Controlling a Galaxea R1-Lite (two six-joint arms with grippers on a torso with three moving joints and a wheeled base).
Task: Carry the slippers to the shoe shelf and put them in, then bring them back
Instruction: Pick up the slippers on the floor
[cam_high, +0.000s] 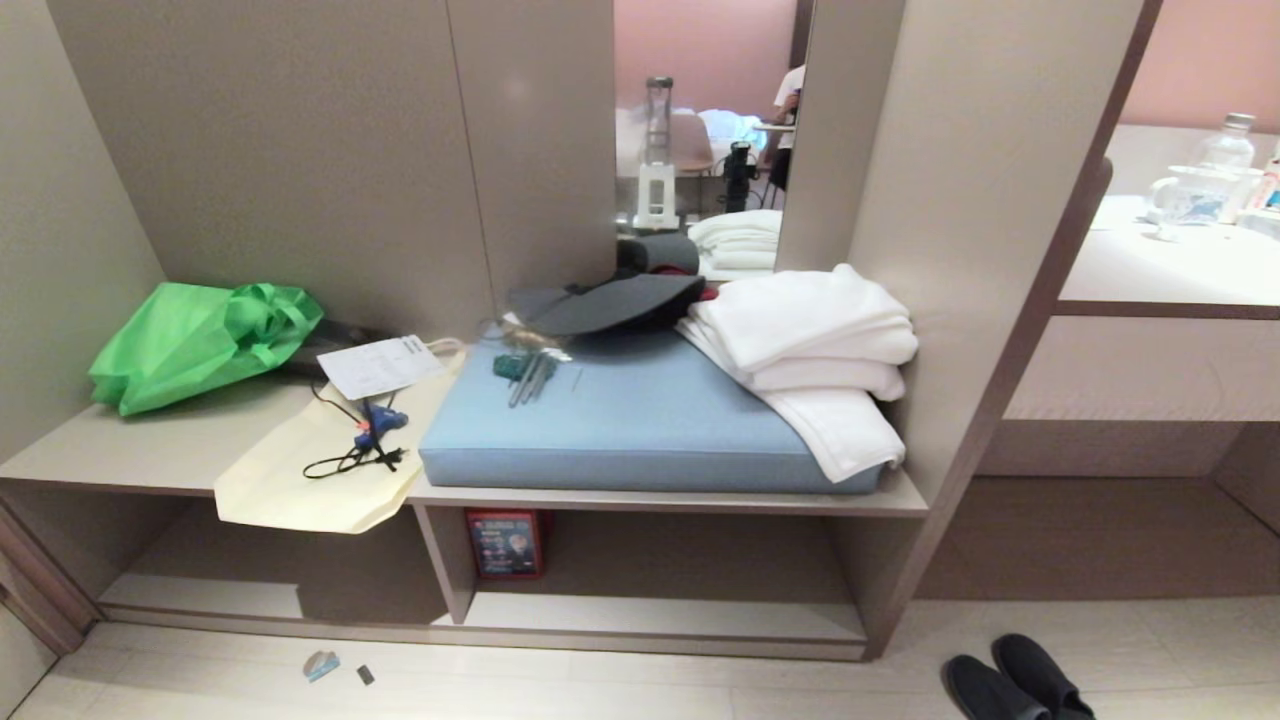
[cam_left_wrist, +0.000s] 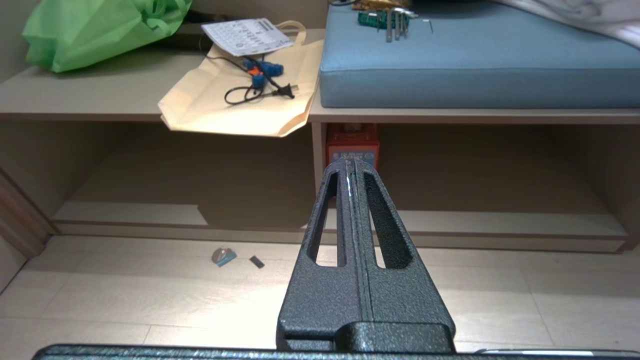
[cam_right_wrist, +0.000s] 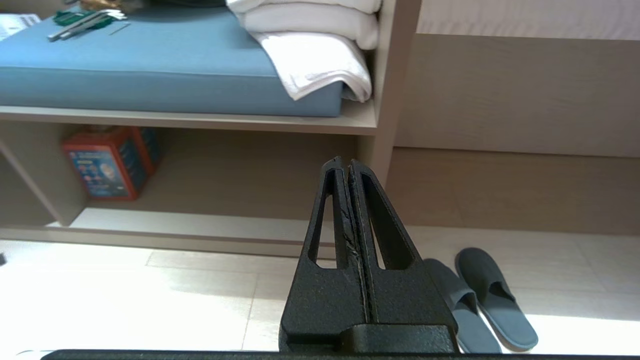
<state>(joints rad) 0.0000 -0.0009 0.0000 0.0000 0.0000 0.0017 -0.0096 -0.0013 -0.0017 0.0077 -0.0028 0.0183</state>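
Nothing picked up yet — the slippers (cam_high: 1018, 680) sit side by side on the floor at five o'clock of the shoe shelf (cam_high: 660, 615), outside its bay. Left gripper (cam_left_wrist: 352, 165) and right gripper (cam_right_wrist: 342, 164) both clenched, empty — parked, likely awaiting the approach.

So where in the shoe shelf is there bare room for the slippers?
The right bay's bottom board is bare from the red box by the divider to the right wall. The left bay's board also looks bare. The bench top above is crowded. The slippers sit on the floor.
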